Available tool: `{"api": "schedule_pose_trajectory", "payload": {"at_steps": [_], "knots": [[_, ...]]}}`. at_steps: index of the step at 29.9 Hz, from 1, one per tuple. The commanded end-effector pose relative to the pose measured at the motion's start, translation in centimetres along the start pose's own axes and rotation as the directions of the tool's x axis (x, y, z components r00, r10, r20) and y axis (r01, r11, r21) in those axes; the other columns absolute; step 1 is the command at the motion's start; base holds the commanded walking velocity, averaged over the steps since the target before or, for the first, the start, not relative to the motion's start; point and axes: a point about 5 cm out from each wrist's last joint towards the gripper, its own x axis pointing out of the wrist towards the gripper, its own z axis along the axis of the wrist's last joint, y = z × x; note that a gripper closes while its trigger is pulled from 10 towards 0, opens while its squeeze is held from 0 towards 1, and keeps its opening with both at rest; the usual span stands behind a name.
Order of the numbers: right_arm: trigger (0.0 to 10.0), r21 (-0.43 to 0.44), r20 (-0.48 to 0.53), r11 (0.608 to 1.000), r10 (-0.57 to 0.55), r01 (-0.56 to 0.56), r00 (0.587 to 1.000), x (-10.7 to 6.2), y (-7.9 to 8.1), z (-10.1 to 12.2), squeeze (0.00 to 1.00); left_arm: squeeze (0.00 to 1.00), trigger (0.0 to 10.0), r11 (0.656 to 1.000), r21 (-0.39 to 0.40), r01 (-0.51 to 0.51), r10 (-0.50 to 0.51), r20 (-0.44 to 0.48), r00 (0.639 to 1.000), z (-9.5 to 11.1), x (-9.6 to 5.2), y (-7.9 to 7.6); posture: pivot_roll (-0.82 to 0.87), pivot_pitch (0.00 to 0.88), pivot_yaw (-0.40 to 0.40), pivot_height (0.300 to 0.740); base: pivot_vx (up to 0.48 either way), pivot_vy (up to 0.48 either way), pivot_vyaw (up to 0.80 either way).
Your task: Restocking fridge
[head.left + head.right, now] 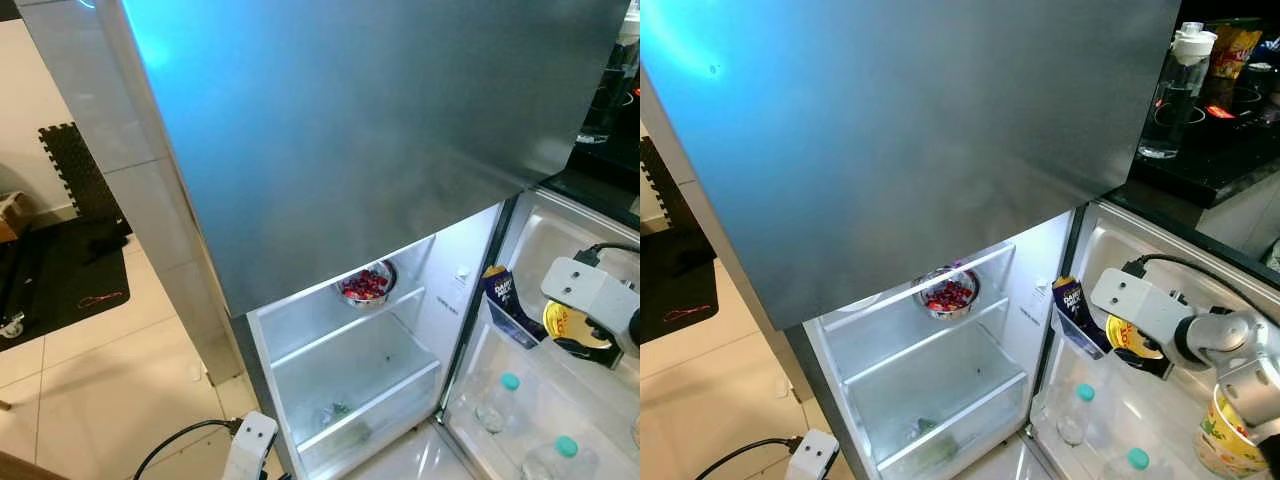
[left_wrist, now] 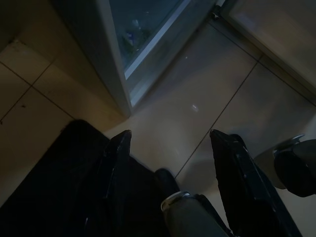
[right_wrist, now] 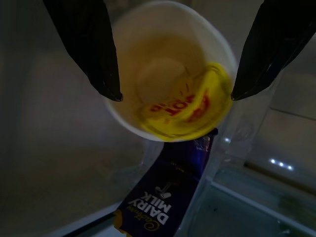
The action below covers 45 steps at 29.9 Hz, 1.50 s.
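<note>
Floor tiles (image 1: 90,370) lie at the left, with a black mat (image 1: 60,270) on them near the wall. Low beside the fridge (image 1: 330,150) hangs the left gripper (image 2: 170,148), its two black fingers spread apart over the tiles and holding nothing. The fridge's lower compartment stands open: a metal bowl (image 1: 367,285) of red berries sits on the upper shelf (image 1: 340,325) toward its right end, and something green lies in the bottom drawer, too dim to tell. On the open door (image 1: 560,400), a purple chocolate bar (image 1: 1072,300) stands at the left end of the upper door shelf. Just beside it is a yellow-and-white tub (image 3: 170,74), and the right gripper (image 3: 173,94) has its fingers wide apart on either side of the tub; whether they touch it I cannot tell. Two bottles (image 1: 497,400) with teal caps stand in the lower door shelf.
</note>
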Motion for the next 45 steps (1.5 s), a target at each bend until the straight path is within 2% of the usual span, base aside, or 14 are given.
{"api": "schedule_pose_trajectory", "payload": {"at_steps": [1,15,19,27,29,30,32,33,36,38,39,41,44,45], "knots": [[10.0,-0.010,0.020,1.000,0.011,-0.011,1.000,-0.8,-0.4,0.6,0.00,0.00,10.0,1.000,0.011,-0.001,0.002,-0.028,1.000,-0.5,-0.3,0.3,-0.18,0.126,0.065,0.740,0.000,0.000,0.00],[10.0,-0.019,0.140,0.999,-0.024,0.027,0.990,-4.8,-2.9,3.3,0.00,0.00,10.0,1.000,0.016,0.002,-0.001,-0.027,1.000,-0.5,-0.3,0.4,-0.18,0.113,0.068,0.740,0.000,0.000,0.00],[10.0,0.072,0.370,0.997,0.005,-0.034,0.929,-7.2,-3.7,5.9,0.00,0.00,10.0,1.000,0.018,0.005,-0.005,-0.026,1.000,-0.5,-0.3,0.4,-0.18,0.116,0.071,0.740,0.000,0.000,0.00],[10.0,0.117,0.489,0.987,0.039,-0.109,0.871,-8.1,-3.5,6.9,0.00,0.00,10.0,1.000,0.017,0.010,-0.010,-0.025,1.000,-0.6,-0.4,0.3,-0.18,0.121,0.071,0.740,0.000,0.000,0.00],[10.0,0.121,0.561,0.965,0.126,-0.231,0.818,-7.6,-2.2,7.3,0.00,0.00,10.0,1.000,0.014,0.012,-0.012,-0.024,1.000,-0.5,-0.3,0.4,-0.18,0.122,0.071,0.740,0.000,0.000,0.00],[10.0,0.121,0.561,0.965,0.126,-0.231,0.818,-7.6,-2.2,7.3,0.00,0.00,10.0,1.000,0.014,0.012,-0.012,-0.024,1.000,-0.5,-0.3,0.4,-0.18,0.122,0.071,0.740,0.000,0.000,0.00],[10.0,0.074,0.594,0.924,0.261,-0.374,0.761,-6.7,0.3,7.4,0.00,0.00,10.0,1.000,0.010,0.015,-0.015,-0.022,1.000,-0.5,-0.3,0.4,-0.18,0.123,0.071,0.740,0.000,0.000,0.00],[10.0,0.074,0.594,0.924,0.261,-0.374,0.761,-6.7,0.3,7.4,0.00,0.00,10.0,1.000,0.010,0.015,-0.015,-0.022,1.000,-0.5,-0.3,0.4,-0.18,0.123,0.071,0.740,0.000,0.000,0.00],[10.0,0.051,0.601,0.835,0.412,-0.548,0.685,-5.2,3.9,7.2,0.00,0.00,10.0,1.000,0.006,0.017,-0.016,-0.019,1.000,-0.4,-0.3,0.4,-0.18,0.125,0.071,0.740,0.000,0.000,0.00],[10.0,0.060,0.588,0.813,0.440,-0.579,0.679,-4.5,4.8,6.9,0.00,0.00,10.0,1.000,0.005,0.016,-0.016,-0.019,1.000,-0.3,-0.3,0.4,-0.18,0.127,0.071,0.740,0.000,0.000,0.00],[10.0,0.089,0.536,0.796,0.469,-0.599,0.702,-2.6,6.5,6.2,0.00,0.00,10.0,1.000,0.005,0.016,-0.015,-0.018,1.000,-0.3,-0.3,0.3,-0.18,0.129,0.071,0.740,0.000,0.000,0.00],[10.0,0.089,0.536,0.796,0.469,-0.599,0.702,-2.6,6.5,6.2,0.00,0.00,10.0,1.000,0.005,0.016,-0.015,-0.018,1.000,-0.3,-0.3,0.3,-0.18,0.129,0.071,0.740,0.000,0.000,0.00],[10.0,0.149,0.483,0.790,0.467,-0.595,0.741,0.1,8.7,5.3,0.00,0.00,10.0,1.000,0.005,0.013,-0.013,-0.018,1.000,-0.4,-0.2,0.2,-0.18,0.128,0.070,0.740,0.000,0.000,0.00],[10.0,0.149,0.483,0.790,0.467,-0.595,0.741,0.1,8.7,5.3,0.00,0.00,10.0,1.000,0.005,0.013,-0.013,-0.018,1.000,-0.4,-0.2,0.2,-0.18,0.128,0.070,0.740,0.000,0.000,0.00]]}}
